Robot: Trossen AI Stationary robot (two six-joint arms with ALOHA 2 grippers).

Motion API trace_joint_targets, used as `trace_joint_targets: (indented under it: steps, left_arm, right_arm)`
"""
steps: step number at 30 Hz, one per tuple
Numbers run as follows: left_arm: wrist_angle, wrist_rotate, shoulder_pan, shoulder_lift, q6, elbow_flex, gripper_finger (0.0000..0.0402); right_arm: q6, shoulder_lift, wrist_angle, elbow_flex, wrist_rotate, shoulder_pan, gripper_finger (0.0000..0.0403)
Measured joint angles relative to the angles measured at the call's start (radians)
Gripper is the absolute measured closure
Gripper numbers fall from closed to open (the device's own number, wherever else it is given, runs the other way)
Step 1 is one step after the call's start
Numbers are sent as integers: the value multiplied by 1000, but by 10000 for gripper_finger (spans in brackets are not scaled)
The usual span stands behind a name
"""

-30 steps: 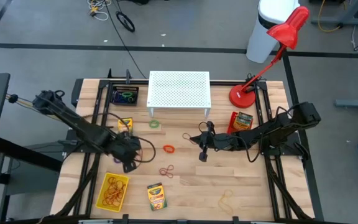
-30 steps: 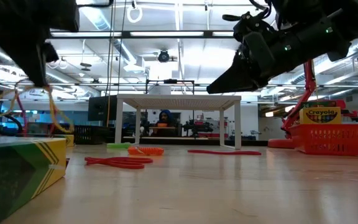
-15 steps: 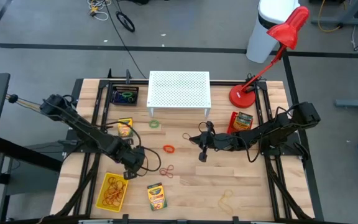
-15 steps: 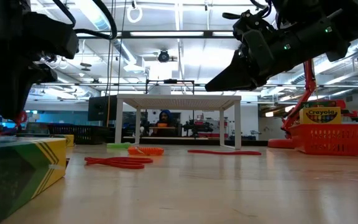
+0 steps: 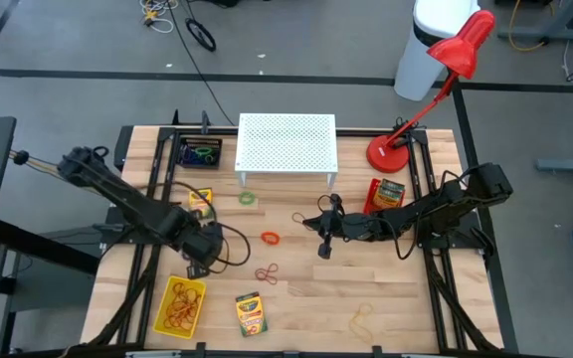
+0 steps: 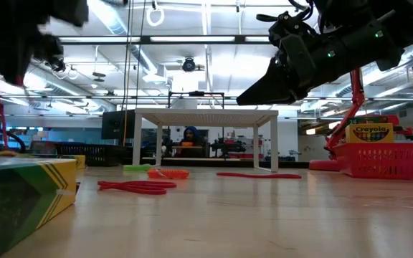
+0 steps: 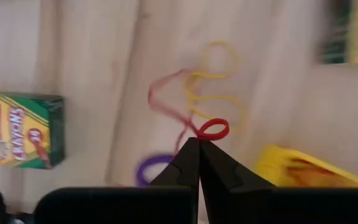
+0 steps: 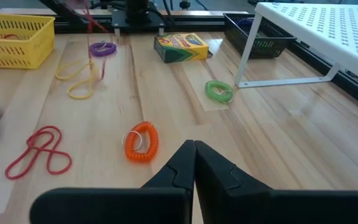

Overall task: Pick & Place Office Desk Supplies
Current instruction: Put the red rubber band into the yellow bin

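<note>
Currently I see the left gripper (image 5: 203, 249) reaching in from the table's (image 5: 406, 298) left edge, its arm stretched diagonally toward the front-left area, just beyond the yellow basket (image 5: 180, 305). Its fingers (image 7: 199, 163) are pressed together, pinching a red rubber band (image 7: 212, 129) that trails upward off the wood; a thin yellow band and a purple loop (image 7: 148, 169) lie beneath it.

I see the right gripper (image 5: 324, 247) extended from the right edge to the table's middle, arm low and nearly level, fingers (image 8: 194, 163) closed together on nothing, hovering above the surface.

Task items lie as follows: an orange loop (image 5: 270, 239) and a red band (image 5: 268, 272) at centre, a green loop (image 5: 247, 199) near the white perforated stand (image 5: 286, 142), one crayon box (image 5: 251, 313) at the front edge, another (image 5: 200, 202) toward the left, a third upright in the red basket (image 5: 387, 193). A tan band (image 5: 362, 318) rests near the front edge.
</note>
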Motion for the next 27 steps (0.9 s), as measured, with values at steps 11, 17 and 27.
trace_joint_targets:
  steps: [11,17,27]
  left_arm:
    - [-103,198,-147,-16,-314,240,397]
    - [-50,191,-283,-12,-562,258,397]
    - [49,158,-470,45,-824,165,397]
  right_arm:
    - [0,0,3,0,0,0,386]
    - [0,0,5,1,0,0,386]
    - [0,0,7,1,-2,0,386]
